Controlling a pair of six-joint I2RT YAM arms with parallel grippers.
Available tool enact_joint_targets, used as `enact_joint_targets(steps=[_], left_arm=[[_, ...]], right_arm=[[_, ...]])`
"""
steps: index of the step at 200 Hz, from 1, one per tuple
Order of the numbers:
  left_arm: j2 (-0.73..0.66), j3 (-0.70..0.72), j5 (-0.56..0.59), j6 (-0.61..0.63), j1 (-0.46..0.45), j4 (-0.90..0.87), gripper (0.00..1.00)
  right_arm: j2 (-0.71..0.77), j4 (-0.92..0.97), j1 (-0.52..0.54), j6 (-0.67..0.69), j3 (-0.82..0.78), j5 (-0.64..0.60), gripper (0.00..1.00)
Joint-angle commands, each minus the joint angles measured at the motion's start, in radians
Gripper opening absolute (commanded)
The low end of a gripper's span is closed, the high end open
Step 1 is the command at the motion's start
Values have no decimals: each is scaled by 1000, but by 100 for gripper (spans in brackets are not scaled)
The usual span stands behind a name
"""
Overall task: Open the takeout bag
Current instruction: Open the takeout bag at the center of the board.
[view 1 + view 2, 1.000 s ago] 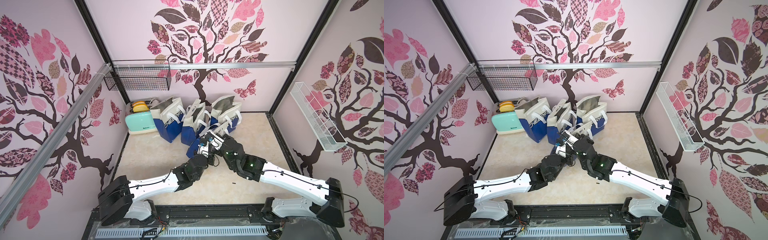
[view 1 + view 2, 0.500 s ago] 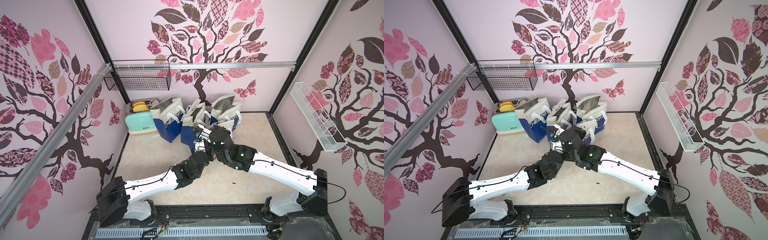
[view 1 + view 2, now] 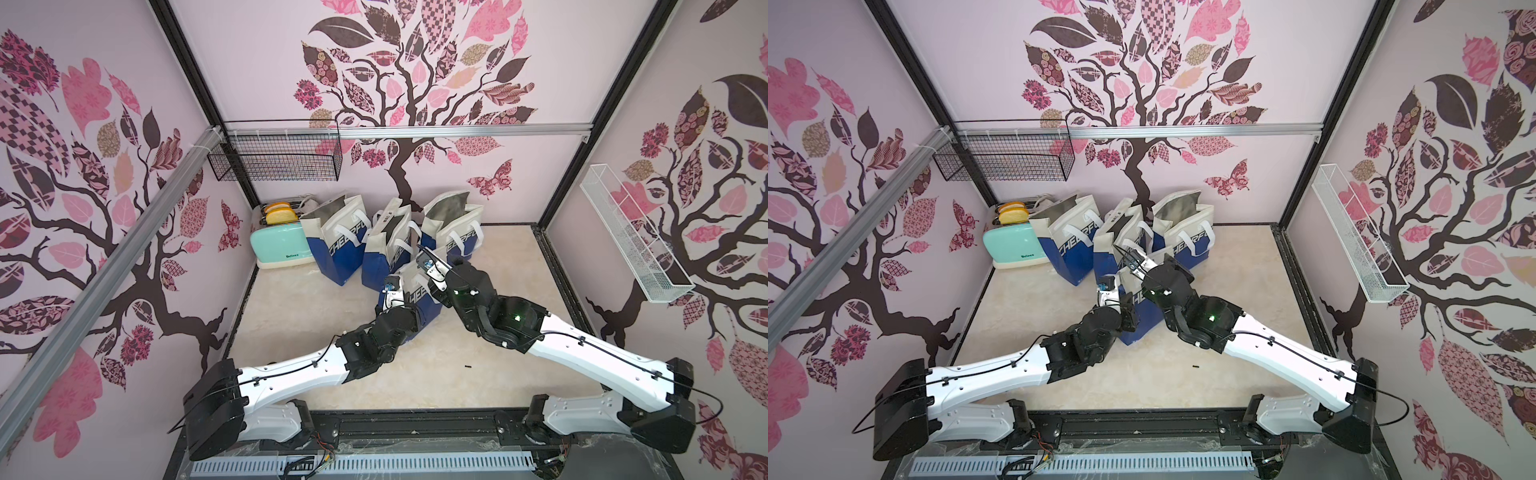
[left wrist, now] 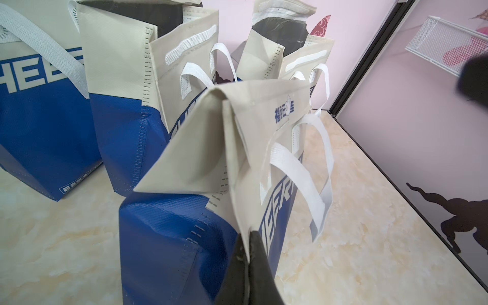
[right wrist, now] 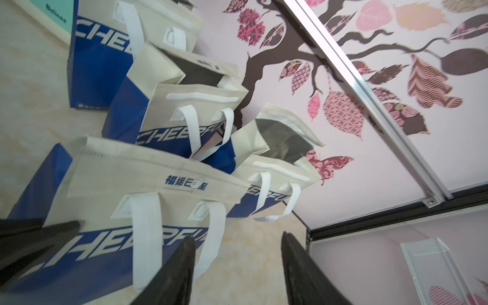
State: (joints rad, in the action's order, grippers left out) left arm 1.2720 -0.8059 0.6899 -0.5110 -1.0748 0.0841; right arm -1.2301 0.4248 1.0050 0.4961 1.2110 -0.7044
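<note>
I find the takeout bag (image 3: 417, 297) standing upright on the table (image 3: 503, 257), just in front of three opened bags (image 3: 338, 243). Its flap (image 5: 158, 182) is folded down over the mouth. My left gripper (image 4: 247, 237) is clamped on the bag's side seam, steadying it. My right gripper (image 5: 237, 237) has its jaws apart and empty, beside the white handle (image 5: 146, 237).

Recommended: hold the left pinch firm, bring the right jaws to the flap's free edge rather than the handle, close, then peel upward and back.

The flap's underside is hidden; a fastening strip probably holds it, but I cannot confirm that. In both top views the wrists cover much of the bag.
</note>
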Motion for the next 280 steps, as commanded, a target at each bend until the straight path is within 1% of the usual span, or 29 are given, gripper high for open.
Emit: enact_joint_targets(steps=[1, 26, 45, 68, 90, 95, 113, 161, 227, 247, 280], left_arm=[[-18, -20, -13, 5, -1, -15, 0], [-22, -18, -24, 16, -1, -2, 0], [-22, -14, -33, 29, -1, 18, 0], [-25, -9, -52, 44, -1, 43, 0], [-32, 13, -73, 52, 0, 70, 0], [-34, 19, -80, 59, -1, 108, 0], [-46, 40, -100, 75, -1, 150, 0], [-78, 78, -143, 119, -1, 210, 0], [-65, 59, -194, 175, -2, 208, 0], [-66, 57, -193, 180, -2, 197, 0], [-76, 57, -191, 194, -2, 196, 0]], right_arm=[[70, -80, -8, -71, -83, 120, 61], [143, -225, -8, -19, -222, 168, 65], [157, -317, -8, 9, -276, 181, 67], [123, -383, -8, 33, -277, 161, 67], [90, -452, -8, 64, -275, 173, 67], [80, -463, -9, 70, -271, 175, 67], [51, -503, -9, 85, -267, 188, 66], [30, -543, -22, 78, -277, 224, 64], [5, -598, -41, 104, -275, 232, 59], [-4, -591, -49, 120, -265, 244, 56], [-23, -587, -63, 142, -267, 243, 53]])
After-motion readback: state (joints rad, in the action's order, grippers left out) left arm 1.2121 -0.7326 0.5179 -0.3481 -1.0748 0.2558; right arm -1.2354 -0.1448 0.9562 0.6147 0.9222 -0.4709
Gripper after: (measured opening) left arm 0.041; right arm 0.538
